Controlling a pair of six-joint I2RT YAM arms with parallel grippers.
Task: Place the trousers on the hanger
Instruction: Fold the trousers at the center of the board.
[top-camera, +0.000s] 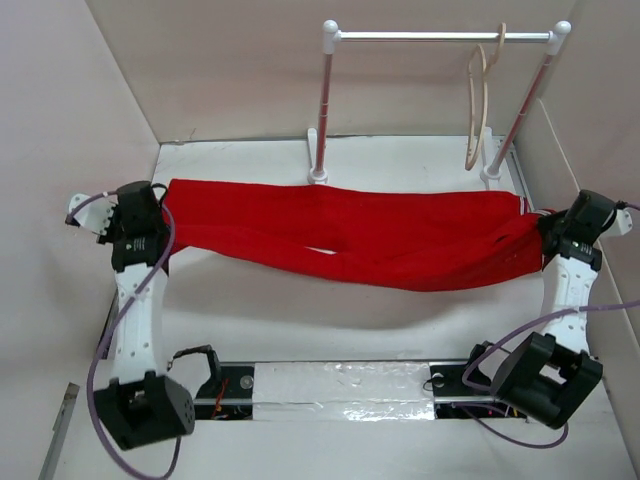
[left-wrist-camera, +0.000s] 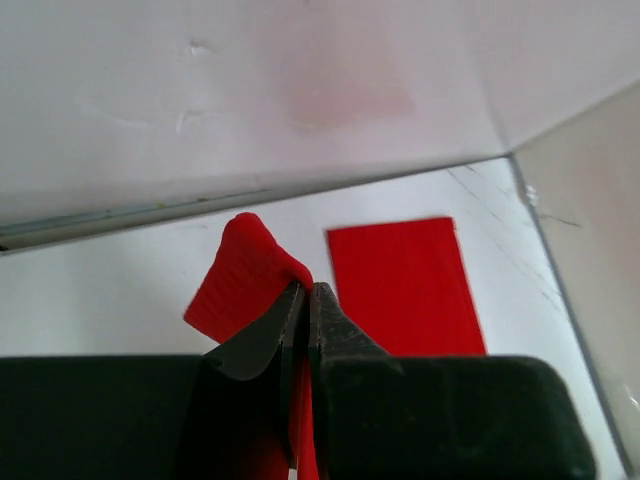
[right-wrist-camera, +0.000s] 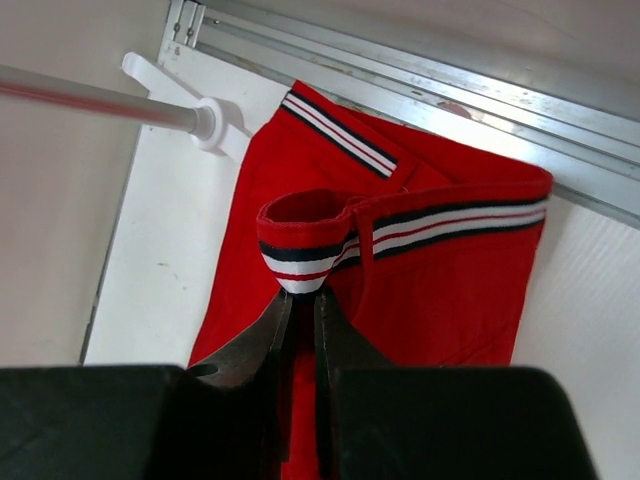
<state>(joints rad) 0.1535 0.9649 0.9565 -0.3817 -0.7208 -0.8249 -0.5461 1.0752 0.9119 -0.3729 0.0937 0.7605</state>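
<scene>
The red trousers (top-camera: 350, 235) hang stretched left to right between my two grippers, sagging in the middle above the table. My left gripper (top-camera: 160, 212) is shut on their left end; the left wrist view shows a red fold (left-wrist-camera: 245, 275) pinched at the tips (left-wrist-camera: 305, 295). My right gripper (top-camera: 548, 228) is shut on their right end; the right wrist view shows the striped trim (right-wrist-camera: 300, 262) clamped at the tips (right-wrist-camera: 300, 298). The pale wooden hanger (top-camera: 480, 100) hangs by its hook on the silver bar at the back right, apart from the trousers.
The rack with white posts (top-camera: 322, 100) and a silver bar (top-camera: 440, 37) stands at the back of the table, its feet just behind the trousers. Beige walls (top-camera: 70, 120) close in the left, back and right. A taped base rail (top-camera: 340, 392) runs between the arm bases.
</scene>
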